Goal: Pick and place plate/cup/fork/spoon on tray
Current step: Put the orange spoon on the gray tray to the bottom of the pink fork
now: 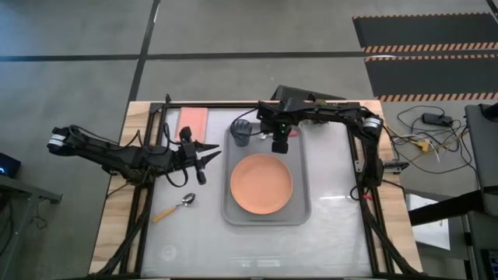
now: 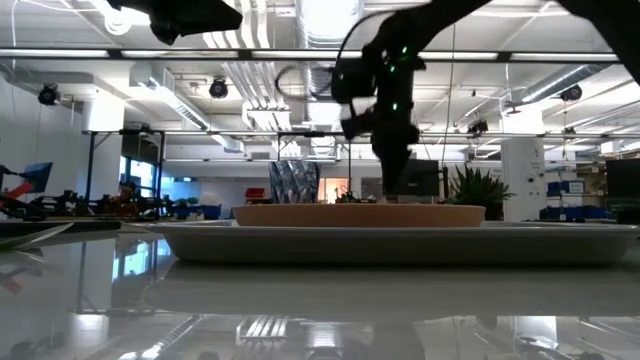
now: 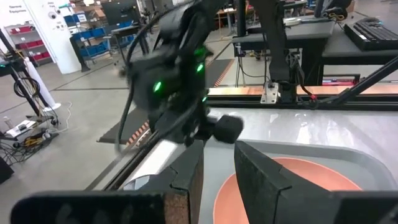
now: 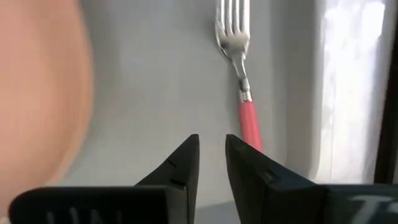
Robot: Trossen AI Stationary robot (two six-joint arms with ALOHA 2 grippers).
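The light grey tray (image 1: pixel 299 204) holds the salmon-orange plate (image 1: pixel 261 183) in its middle and the dark cup (image 1: pixel 241 132) upright at its far left corner. The fork (image 4: pixel 239 68) with the pink-red handle lies flat on the tray floor (image 4: pixel 155 93) beside the plate (image 4: pixel 37 87). My right gripper (image 1: pixel 280 146) hangs over the tray's far part, just above the fork's handle end, nearly closed and empty (image 4: pixel 212 155). The spoon (image 1: pixel 173 208) lies on the table left of the tray. My left gripper (image 1: pixel 204 163) is open and empty high above the table, pointing toward the tray.
A pink rectangular pad (image 1: pixel 192 120) lies at the table's far left. There is bare table near and right of the tray. The left wrist view looks over the plate (image 3: pixel 292 186) at the right arm (image 3: pixel 180 81). The low view shows plate (image 2: pixel 360 213) on tray (image 2: pixel 400 243).
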